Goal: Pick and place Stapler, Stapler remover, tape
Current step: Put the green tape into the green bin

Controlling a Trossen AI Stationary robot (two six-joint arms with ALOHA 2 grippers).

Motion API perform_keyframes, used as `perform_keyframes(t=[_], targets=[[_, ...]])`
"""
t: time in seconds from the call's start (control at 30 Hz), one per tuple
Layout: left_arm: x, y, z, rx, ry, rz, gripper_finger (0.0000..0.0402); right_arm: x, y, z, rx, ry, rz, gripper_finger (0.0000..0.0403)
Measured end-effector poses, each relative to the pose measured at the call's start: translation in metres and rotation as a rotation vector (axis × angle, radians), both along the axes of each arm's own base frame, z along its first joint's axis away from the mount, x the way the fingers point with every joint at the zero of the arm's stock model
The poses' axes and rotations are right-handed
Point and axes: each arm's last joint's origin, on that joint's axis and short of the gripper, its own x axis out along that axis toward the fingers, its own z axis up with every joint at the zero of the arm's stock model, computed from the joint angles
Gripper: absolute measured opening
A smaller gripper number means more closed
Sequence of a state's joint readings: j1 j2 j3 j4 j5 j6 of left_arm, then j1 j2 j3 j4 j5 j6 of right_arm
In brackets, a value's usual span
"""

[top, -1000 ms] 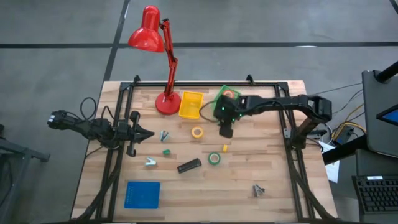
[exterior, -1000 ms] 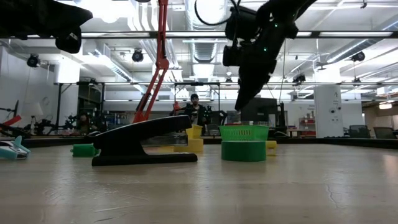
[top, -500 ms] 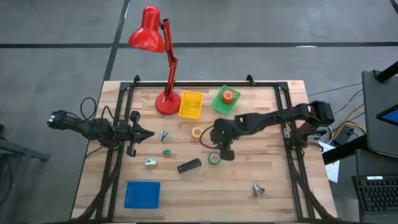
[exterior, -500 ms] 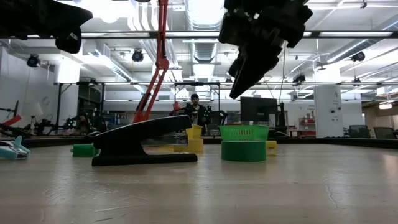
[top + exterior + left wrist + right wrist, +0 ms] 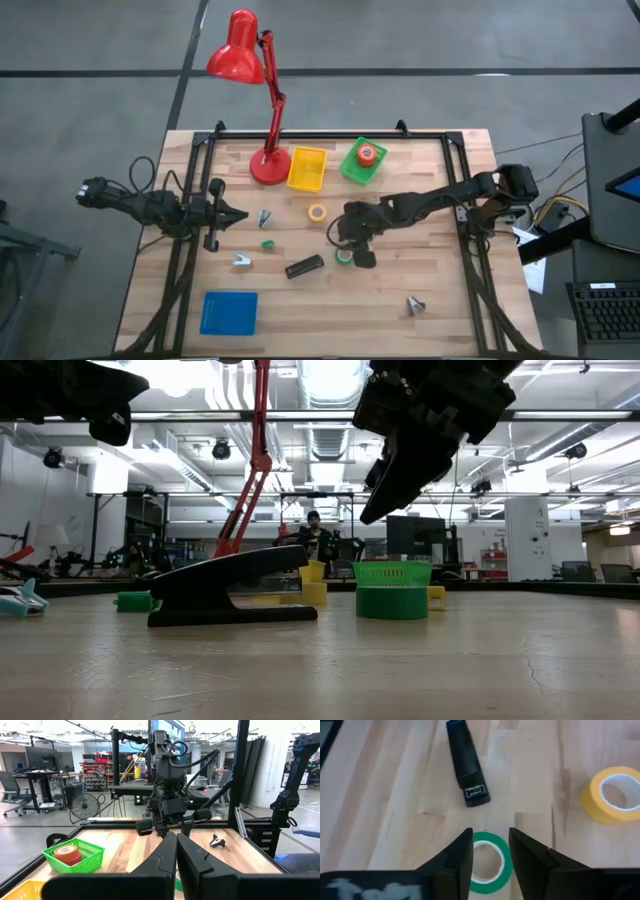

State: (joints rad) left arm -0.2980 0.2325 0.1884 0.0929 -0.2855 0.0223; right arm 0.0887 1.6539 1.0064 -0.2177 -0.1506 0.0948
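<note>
Right claw [image 5: 490, 851] hangs above the worktop [image 5: 440, 300] at centre frame in the high view, fingers [image 5: 457, 855] parted to a middling gap, nothing between them. In the right wrist view the green tape roll [image 5: 487, 862] lies flat directly under the gap, its ring partly hidden behind both fingertips. In the low view the claw is well clear of the wood, so not yet touching the roll.

Outward from there: the stapler [image 5: 466, 766] lies just beyond the green roll, toward top centre of the right wrist frame, long axis running roughly in line with the claw's forward reach, tilted a little. In the high view the stapler [image 5: 305, 266] sits just left of the claw, lower centre of frame. Yellow tape roll [image 5: 614, 794] at the right edge of the wrist frame, apart from both.

Judgement: the coming move turns on the green roll sitting straight below the claw; a plain descent should put the fingers astride its rim. The gap looks narrower than the roll's outer width, so one finger probably goes into the hole.

Left claw [image 5: 176, 865] waits over the left side of the worktop, fingers pressed together, empty; farther from the green roll than the right.

Green basket [image 5: 362, 161], already holding an orange-red roll, and yellow bin [image 5: 307, 168] stand upper centre; blue tray [image 5: 229, 312] lower left.
</note>
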Motion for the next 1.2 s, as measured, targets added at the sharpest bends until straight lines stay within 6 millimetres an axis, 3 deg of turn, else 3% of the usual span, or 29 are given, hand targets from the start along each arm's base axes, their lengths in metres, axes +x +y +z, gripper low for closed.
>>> perform_keyframes(t=[0.4, 0.53, 0.73, 1.2], targets=[[0.0, 0.0, 0.0, 0.0, 0.0, 0.0, 0.0014, -0.01, -0.004, -0.02, -0.036, 0.029, -0.119, 0.0176], [0.0, 0.0, 0.0, 0.0, 0.0, 0.0, 0.0014, -0.008, -0.004, -0.025, -0.049, 0.037, -0.138, 0.0176], [0.0, 0.0, -0.001, 0.002, 0.006, 0.0, 0.0014, -0.001, -0.004, -0.054, -0.065, 0.145, -0.146, 0.0174], [0.0, 0.0, -0.001, 0.002, 0.006, 0.0, 0.0014, 0.002, -0.004, -0.058, -0.082, 0.183, -0.146, 0.0151]])
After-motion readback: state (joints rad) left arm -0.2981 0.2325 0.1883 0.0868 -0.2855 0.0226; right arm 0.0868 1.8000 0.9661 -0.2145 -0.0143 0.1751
